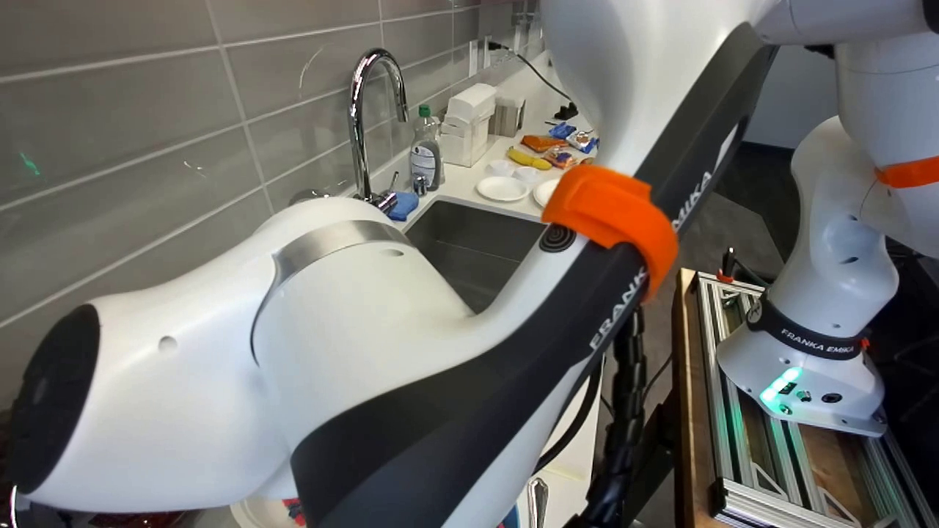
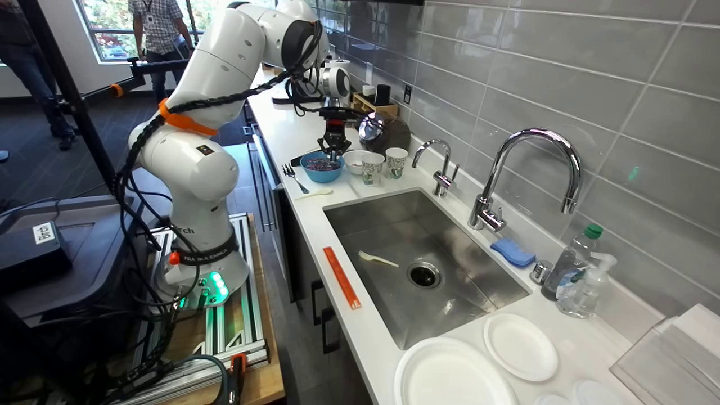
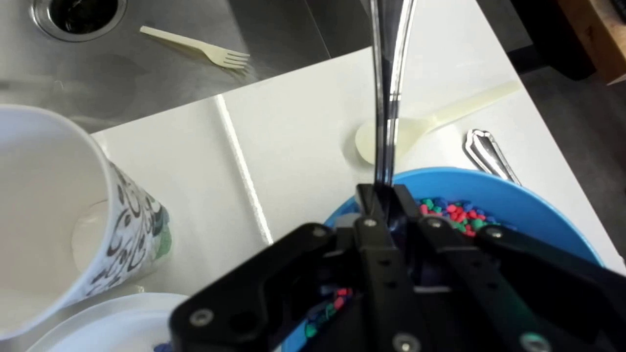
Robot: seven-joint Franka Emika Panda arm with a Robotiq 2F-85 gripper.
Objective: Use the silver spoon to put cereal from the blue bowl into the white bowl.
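Cups (image 2: 372, 170) beside white bowl (image 3: 112, 320), metal fork (image 2: 295, 179) near blue bowl (image 2: 322, 176).

A glossy white, rounded robot arm (image 2: 203, 171) carried a black panel (image 1: 440, 422), a brushed silver ring (image 1: 330, 243) and orange straps (image 1: 612, 213). Its base (image 1: 829, 372) wore a black collar (image 1: 818, 342) lettered FRANKA EMIKA above glowing green lights (image 1: 780, 384). A braided black cable (image 2: 216, 102) ran along the arm. The black gripper (image 3: 385, 191) had round silver screws (image 3: 201, 318) and, higher up, what seemed a reddish band (image 2: 336, 121).
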